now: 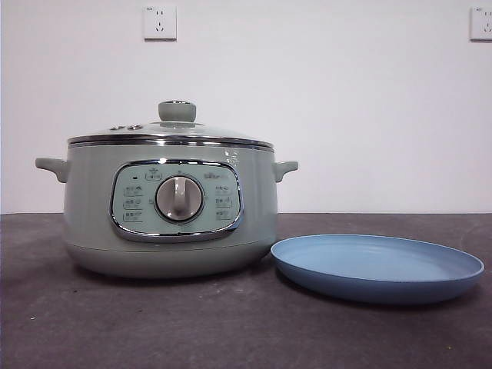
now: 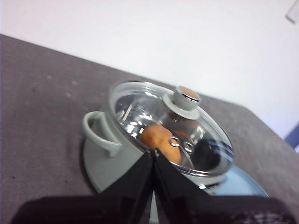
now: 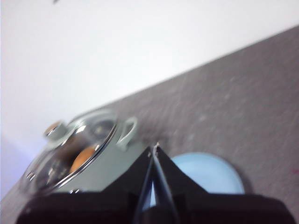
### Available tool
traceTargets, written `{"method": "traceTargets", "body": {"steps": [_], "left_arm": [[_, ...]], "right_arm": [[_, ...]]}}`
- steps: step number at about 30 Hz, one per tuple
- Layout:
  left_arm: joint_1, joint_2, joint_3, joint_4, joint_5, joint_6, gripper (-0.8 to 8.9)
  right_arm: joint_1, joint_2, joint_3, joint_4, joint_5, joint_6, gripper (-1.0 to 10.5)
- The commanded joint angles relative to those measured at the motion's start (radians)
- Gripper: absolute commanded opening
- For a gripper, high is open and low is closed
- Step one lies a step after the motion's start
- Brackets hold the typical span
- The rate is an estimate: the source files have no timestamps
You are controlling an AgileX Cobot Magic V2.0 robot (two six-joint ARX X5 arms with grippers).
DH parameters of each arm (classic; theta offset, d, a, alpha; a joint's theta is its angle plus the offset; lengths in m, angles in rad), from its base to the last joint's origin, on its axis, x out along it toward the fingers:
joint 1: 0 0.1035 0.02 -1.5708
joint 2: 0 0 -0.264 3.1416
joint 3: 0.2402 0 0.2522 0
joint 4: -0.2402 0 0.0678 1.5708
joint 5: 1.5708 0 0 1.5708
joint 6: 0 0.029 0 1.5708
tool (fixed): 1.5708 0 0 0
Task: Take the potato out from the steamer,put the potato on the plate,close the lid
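The sage-green steamer point(image 1: 169, 207) stands on the dark table, left of centre, with the glass lid point(image 1: 173, 131) shut on it. Its pale green knob point(image 1: 177, 111) is on top. The light-blue plate point(image 1: 377, 265) lies empty to the right, next to the pot. Through the lid the brown-tan potato point(image 2: 159, 137) shows inside the pot; it also shows in the right wrist view point(image 3: 81, 158). My left gripper point(image 2: 154, 151) is shut and empty, raised off to the near left of the pot. My right gripper point(image 3: 155, 147) is shut and empty, raised on the near side of the plate point(image 3: 205, 172).
A white wall with two power sockets point(image 1: 160, 23) stands behind the table. The dark grey table top point(image 1: 115, 323) stretches in front of the pot and plate. Neither arm shows in the front view.
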Motion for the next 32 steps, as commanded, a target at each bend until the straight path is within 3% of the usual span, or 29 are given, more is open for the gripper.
{"method": "traceTargets", "body": {"steps": [1,7,12,18,24,25,27,29,30,32], "left_arm": [[0.002,0.094,0.094,-0.057,0.067,0.109,-0.08],[0.002,0.269,0.278,-0.216,0.251,0.293,-0.09],[0.001,0.343,0.394,-0.359,0.345,0.388,-0.09],[-0.014,0.369,0.467,-0.484,0.401,0.465,-0.09],[-0.02,0.369,0.479,-0.511,0.398,0.465,0.06],[-0.02,0.369,0.479,-0.514,0.398,0.465,0.42],[-0.02,0.369,0.479,-0.521,0.398,0.465,2.28],[-0.02,0.369,0.479,-0.521,0.398,0.464,5.32],[-0.02,0.369,0.479,-0.52,0.398,0.462,6.01],[-0.02,0.369,0.479,-0.52,0.398,0.461,6.18]], "right_arm": [[0.001,0.087,0.109,-0.079,-0.081,-0.067,-0.1],[0.001,0.308,0.36,-0.322,-0.295,-0.231,-0.1],[0.002,0.474,0.557,-0.553,-0.407,-0.414,-0.1],[0.004,0.599,0.708,-0.781,-0.43,-0.597,-0.1],[0.01,0.617,0.723,-0.797,-0.43,-0.61,0.1],[0.01,0.617,0.723,-0.795,-0.43,-0.608,0.1],[0.01,0.617,0.723,-0.791,-0.43,-0.604,0.6],[0.01,0.617,0.723,-0.79,-0.43,-0.6,2.7],[0.01,0.617,0.723,-0.79,-0.43,-0.594,3.8],[0.01,0.617,0.723,-0.781,-0.43,-0.577,6.0]]}}
